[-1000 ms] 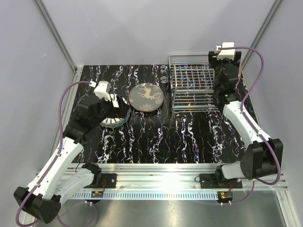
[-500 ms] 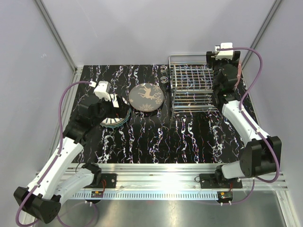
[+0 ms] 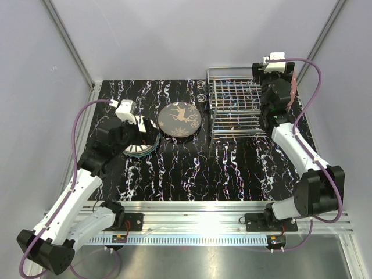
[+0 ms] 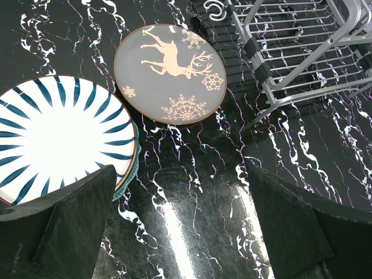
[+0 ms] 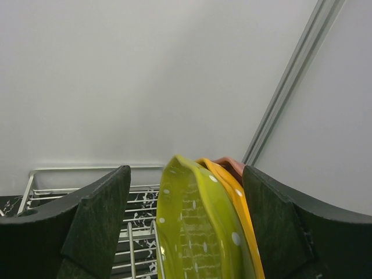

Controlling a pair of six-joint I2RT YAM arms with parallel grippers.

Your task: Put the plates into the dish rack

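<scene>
Left wrist: left claw [image 4: 180, 171] is held apart, empty; striped plate [image 4: 58, 133] is seen just left-ahead, dish rack [image 4: 302, 52] well off right.

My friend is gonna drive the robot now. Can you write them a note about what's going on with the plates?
Left gripper: open, empty, above the table beside the striped plate.
Right gripper: yellow-green plate, orange plate and pink plate stand on edge between its fingers, in the dish rack; grip unclear.
Deer plate: flat beside the rack.
Done: yellow-green, orange and pink plates slotted.
Left: deer plate and the striped plate stack.
</scene>
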